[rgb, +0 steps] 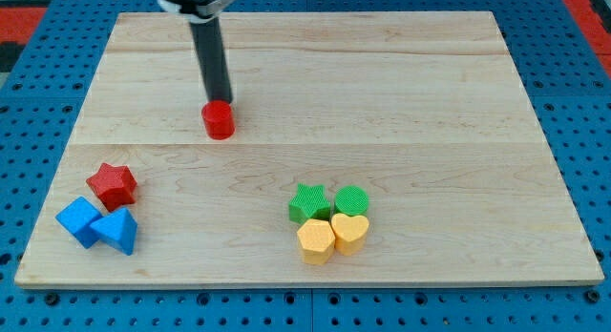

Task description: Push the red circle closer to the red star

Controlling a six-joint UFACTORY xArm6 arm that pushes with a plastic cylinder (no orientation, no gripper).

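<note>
Red circle (pixel 219 120) touches my tip (pixel 222 102), well apart from red star (pixel 113 185).

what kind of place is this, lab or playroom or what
Most likely a robotics lab bench set up for block-pushing tests. A wooden board lies on a blue perforated table, my tip sits just above the red circle, and small blocks such as the red star are scattered about.

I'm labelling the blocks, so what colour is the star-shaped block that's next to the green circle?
Green: the star matches the green circle beside it, clearest in the camera view.
</note>
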